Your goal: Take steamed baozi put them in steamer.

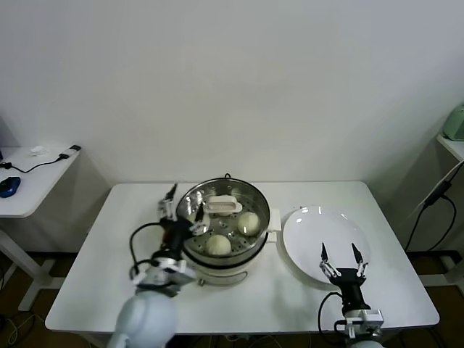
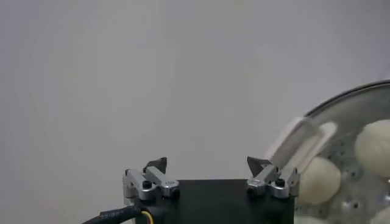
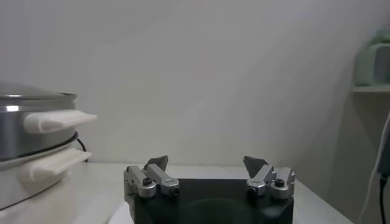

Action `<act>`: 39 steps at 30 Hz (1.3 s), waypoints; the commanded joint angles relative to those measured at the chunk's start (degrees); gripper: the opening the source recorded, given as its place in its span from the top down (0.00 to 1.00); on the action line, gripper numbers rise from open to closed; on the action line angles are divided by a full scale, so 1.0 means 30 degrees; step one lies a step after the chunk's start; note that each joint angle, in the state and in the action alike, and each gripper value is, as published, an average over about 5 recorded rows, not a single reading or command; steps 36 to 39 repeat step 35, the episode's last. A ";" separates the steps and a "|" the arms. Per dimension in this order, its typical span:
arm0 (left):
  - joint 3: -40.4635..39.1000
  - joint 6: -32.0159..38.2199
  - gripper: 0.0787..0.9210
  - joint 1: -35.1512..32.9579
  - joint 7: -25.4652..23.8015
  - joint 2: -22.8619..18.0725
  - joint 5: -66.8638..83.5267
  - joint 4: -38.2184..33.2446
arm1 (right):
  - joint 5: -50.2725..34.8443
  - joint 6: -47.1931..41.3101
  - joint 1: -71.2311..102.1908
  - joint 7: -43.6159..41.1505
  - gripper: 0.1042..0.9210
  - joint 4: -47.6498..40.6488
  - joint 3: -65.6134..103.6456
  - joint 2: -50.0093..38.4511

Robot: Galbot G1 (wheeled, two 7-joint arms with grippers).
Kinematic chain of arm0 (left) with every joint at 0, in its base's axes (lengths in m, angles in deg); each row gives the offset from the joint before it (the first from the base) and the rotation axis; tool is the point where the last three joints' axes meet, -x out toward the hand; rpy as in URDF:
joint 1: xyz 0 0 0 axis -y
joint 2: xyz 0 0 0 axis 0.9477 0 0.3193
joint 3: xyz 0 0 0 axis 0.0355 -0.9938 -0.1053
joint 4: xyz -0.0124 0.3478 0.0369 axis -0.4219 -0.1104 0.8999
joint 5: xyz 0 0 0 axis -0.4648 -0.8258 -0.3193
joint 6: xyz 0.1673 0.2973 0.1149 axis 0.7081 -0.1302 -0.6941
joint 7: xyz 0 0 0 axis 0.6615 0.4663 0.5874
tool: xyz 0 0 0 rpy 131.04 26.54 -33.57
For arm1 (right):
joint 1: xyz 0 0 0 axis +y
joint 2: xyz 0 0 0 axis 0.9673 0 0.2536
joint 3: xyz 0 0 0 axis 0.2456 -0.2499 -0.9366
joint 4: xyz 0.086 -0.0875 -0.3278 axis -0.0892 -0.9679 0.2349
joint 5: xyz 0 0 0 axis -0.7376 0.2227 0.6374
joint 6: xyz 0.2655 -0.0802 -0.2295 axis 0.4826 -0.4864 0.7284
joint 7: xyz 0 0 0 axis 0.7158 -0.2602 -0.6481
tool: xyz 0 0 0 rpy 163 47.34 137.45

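Observation:
The steamer (image 1: 225,255), a shiny steel pot on a white base, stands mid-table. Inside on its perforated tray lie baozi: one on the right (image 1: 249,222), one at the front (image 1: 218,244), and one on the left partly hidden behind my left gripper's finger. My left gripper (image 1: 183,209) is open and empty, raised at the steamer's left rim. Its wrist view (image 2: 207,163) shows the steamer rim (image 2: 347,97) and baozi (image 2: 317,179) inside. My right gripper (image 1: 339,255) is open and empty above the white plate (image 1: 308,232). It also shows in its wrist view (image 3: 206,161).
A white handle sits on top of the steamer's closed glass lid. The steamer's white side handles (image 3: 58,120) stick out toward the plate. A side table with cables (image 1: 29,174) stands at far left. A cable (image 1: 435,199) hangs at right.

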 commanded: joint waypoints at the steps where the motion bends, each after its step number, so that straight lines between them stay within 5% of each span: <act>1: 0.7483 0.3321 0.12 -0.2104 0.1330 0.1555 2.0021 -0.0634 | -0.0297 0.1038 -0.0088 -0.0244 0.12 -0.0654 0.0200 -0.0143; 8: 0.8889 0.5380 0.12 -0.3344 0.1216 0.3030 2.3856 0.3013 | -0.0506 0.1136 -0.0501 -0.0245 0.12 -0.1619 0.0335 -0.0124; 19: 0.6684 0.8686 0.12 -0.3806 0.0297 0.2215 2.1204 0.8348 | -0.0789 0.1064 -0.0386 -0.0310 0.12 -0.1769 0.0350 -0.0234; 39: 0.6228 0.9646 0.12 -0.4041 0.0241 0.1914 2.0590 0.8144 | -0.0873 0.0981 -0.0257 -0.0400 0.12 -0.1617 0.0316 -0.0270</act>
